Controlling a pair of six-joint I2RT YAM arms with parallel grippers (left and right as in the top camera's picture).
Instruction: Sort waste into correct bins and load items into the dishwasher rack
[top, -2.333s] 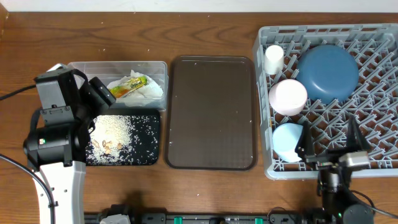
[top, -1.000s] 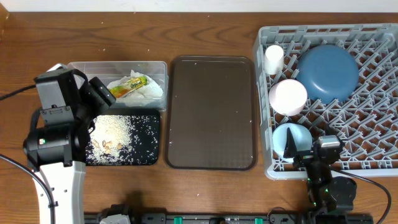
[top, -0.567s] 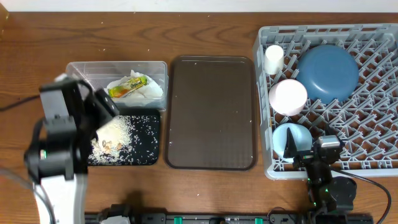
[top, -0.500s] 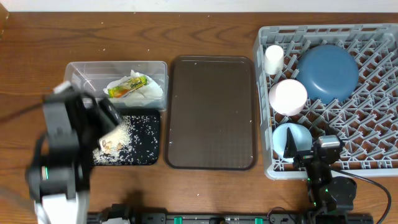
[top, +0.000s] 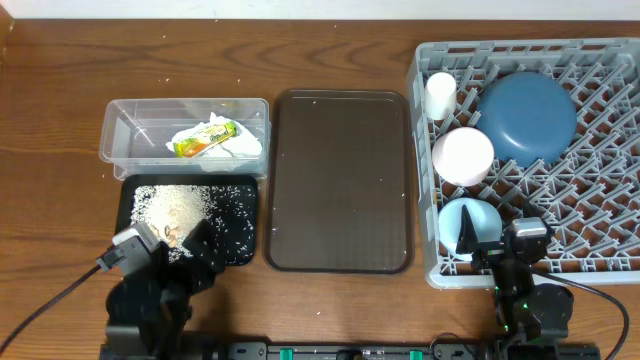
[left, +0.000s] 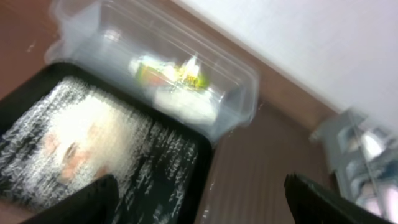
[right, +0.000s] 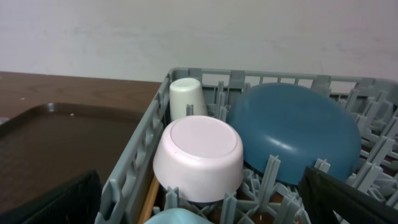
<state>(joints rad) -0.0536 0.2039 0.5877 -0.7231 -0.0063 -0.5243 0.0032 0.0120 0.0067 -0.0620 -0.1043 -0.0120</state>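
The grey dishwasher rack (top: 600, 200) on the right holds the upside-down dark-blue bowl (top: 527, 118), pale-pink bowl (top: 463, 155), light-blue bowl (top: 463, 225) and white cup (top: 440, 95). In the right wrist view a thin wooden stick (right: 149, 198), probably a chopstick, lies by the rack wall under the pink bowl (right: 199, 155). The clear tub (top: 112, 130) holds the white napkin (top: 235, 148) and yellow-green wrapper (top: 205, 140). The black tray (top: 245, 240) holds rice (top: 170, 203). My left gripper (top: 170, 248) is open and empty at the tray's front edge. My right gripper (top: 497, 240) is open and empty at the rack's front edge.
A large brown serving tray (top: 340, 180) lies between the bins and the rack, with a few rice grains on it. The left wrist view shows the tub (left: 245, 84) behind the black tray (left: 177, 168). Both arms reach over the table's front edge.
My left arm has swung from above the black tray's left side to the tray's front edge. My right arm drew back to the rack's front edge earlier and has since moved lower.
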